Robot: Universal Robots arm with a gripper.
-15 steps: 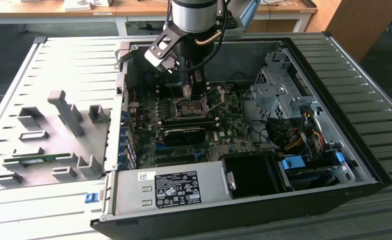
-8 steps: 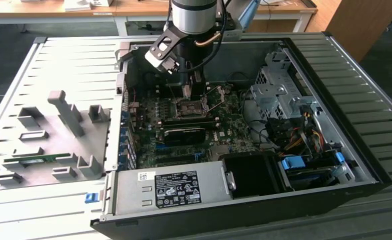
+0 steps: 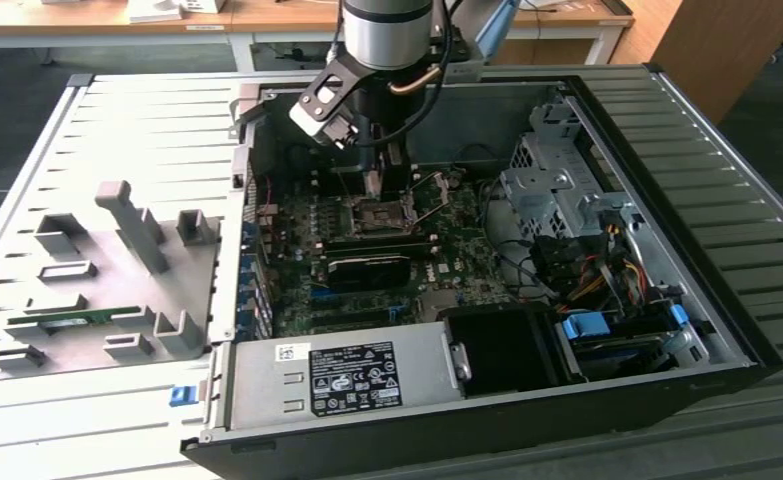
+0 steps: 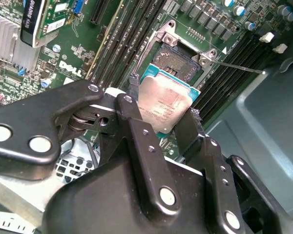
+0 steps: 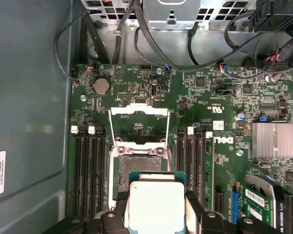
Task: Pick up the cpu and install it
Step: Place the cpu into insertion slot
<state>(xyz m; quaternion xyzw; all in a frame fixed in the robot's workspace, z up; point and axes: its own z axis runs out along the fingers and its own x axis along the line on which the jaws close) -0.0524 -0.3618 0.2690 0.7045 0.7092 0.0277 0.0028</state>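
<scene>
We see the open black metal computer case point(image 3: 525, 425) lying on its side on the ribbed grey table point(image 3: 151, 130), its open side turned up so the arm can reach in from above. Inside it, the green motherboard point(image 5: 205, 105) lies flat. The black two-fingered gripper point(image 4: 163, 100) hangs low over the board, its fingers point(image 4: 139, 131) drawn in on two opposite edges of the cpu point(image 5: 156, 207), a small flat square chip with a silvery-grey metal top. Gripped by the edges, metal side towards the wrist, the chip's underside is left free, we judge, for the socket. The square dark-framed socket point(image 5: 136, 168) lies open, its metal plate point(image 5: 139, 109) swung back. The chip hovers level, partly over the socket's edge and not seated.
</scene>
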